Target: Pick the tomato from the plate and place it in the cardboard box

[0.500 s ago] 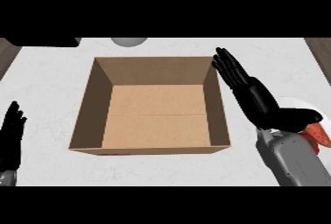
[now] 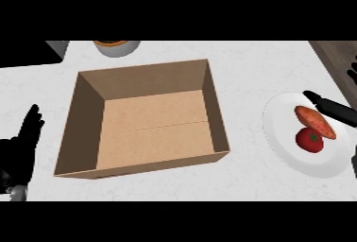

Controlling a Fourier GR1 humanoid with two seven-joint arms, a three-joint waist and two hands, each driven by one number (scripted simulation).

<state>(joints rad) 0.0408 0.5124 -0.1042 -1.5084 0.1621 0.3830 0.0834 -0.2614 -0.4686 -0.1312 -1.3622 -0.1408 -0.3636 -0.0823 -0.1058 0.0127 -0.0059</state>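
Tomato comes last in the sweep across the counter, so begin at the left edge; there the left hand shows near the lower corner, black, its fingers straight and pointing up, resting open and holding nothing, apart from the box beside it; next comes the cardboard box, open at the top, tan inside with a faint crease across its floor, sitting slightly skewed on the pale counter, with nothing in it; above the box at the far edge stands a grey round vessel with something orange-brown inside, only partly in view; a dark area fills the upper left corner; to the right of the box, well apart from its wall, lies a white plate; on the plate sits the red tomato with a small green stem spot, and just above it, touching or nearly so, an elongated orange-red vegetable lying on a slant; at the right edge the right hand shows as dark fingers reaching over the plate's upper rim, close to the orange vegetable; whether those fingers are spread or curled I cannot tell, since most of the hand is cut off; it holds nothing that I can see.
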